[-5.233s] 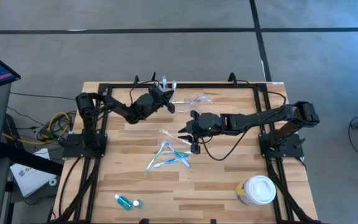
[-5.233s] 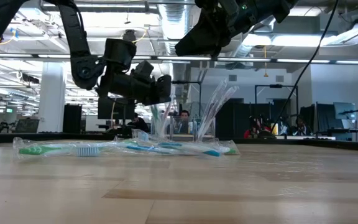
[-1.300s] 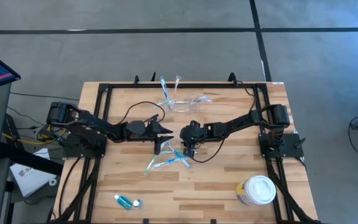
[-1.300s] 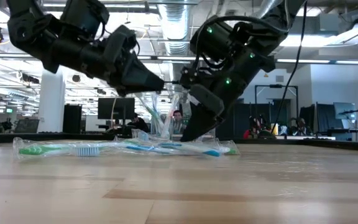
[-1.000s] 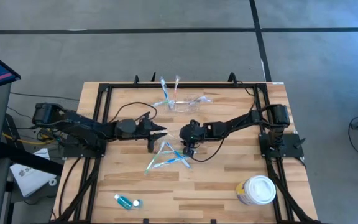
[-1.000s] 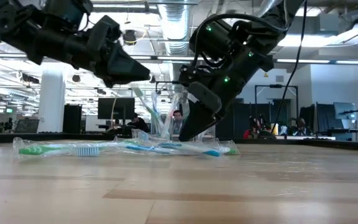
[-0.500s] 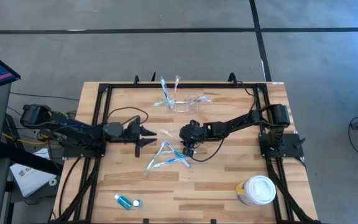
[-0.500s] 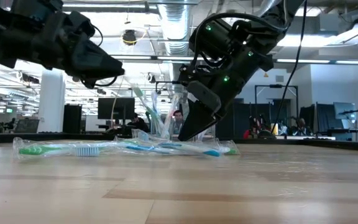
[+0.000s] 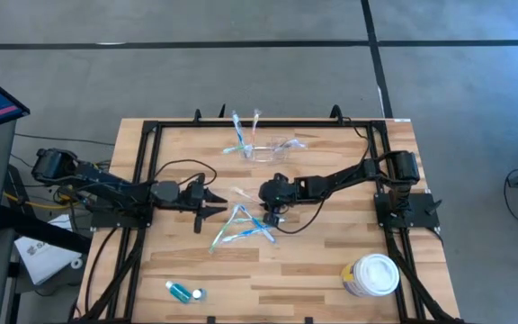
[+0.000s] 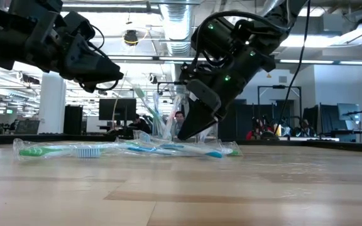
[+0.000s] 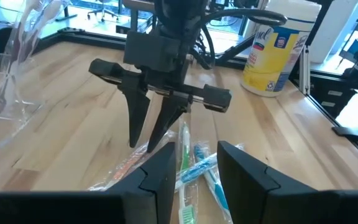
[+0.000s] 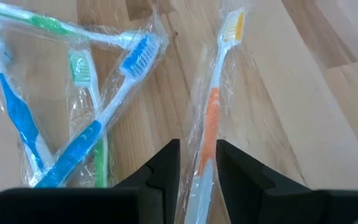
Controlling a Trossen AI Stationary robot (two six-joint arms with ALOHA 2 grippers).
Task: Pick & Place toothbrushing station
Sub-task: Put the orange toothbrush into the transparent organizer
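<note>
The toothbrushing station (image 9: 275,147), a low clear plastic holder, sits near the table's far edge with several wrapped toothbrushes (image 9: 239,132) standing in it. Several wrapped toothbrushes (image 9: 241,225) lie crossed at the table's middle. My right gripper (image 9: 272,209) slants down over them, open. Its fingers stand on either side of an orange-handled toothbrush (image 12: 211,112) that lies flat in its clear wrapper. My left gripper (image 9: 216,195) hovers nearly level to the left of the pile, open and empty, pointing at the right gripper (image 11: 145,140). My right gripper comes from above, slanting down, with one finger (image 12: 166,165) on each side of the orange toothbrush's wrapped handle (image 12: 205,158). The brush lies flat on the table. Whether the fingers touch the wrapper I cannot tell.
A white-lidded yellow tub (image 9: 373,274) stands at the near right corner. A small blue bottle (image 9: 183,291) lies near the front edge at the left. A black frame rail (image 9: 259,124) runs around the table. Bare wood lies between the pile and the tub.
My left gripper has drawn back toward the table's left edge, away from the pile, and is now open and empty. The right gripper has come down toward the toothbrushes, which have kept still.
</note>
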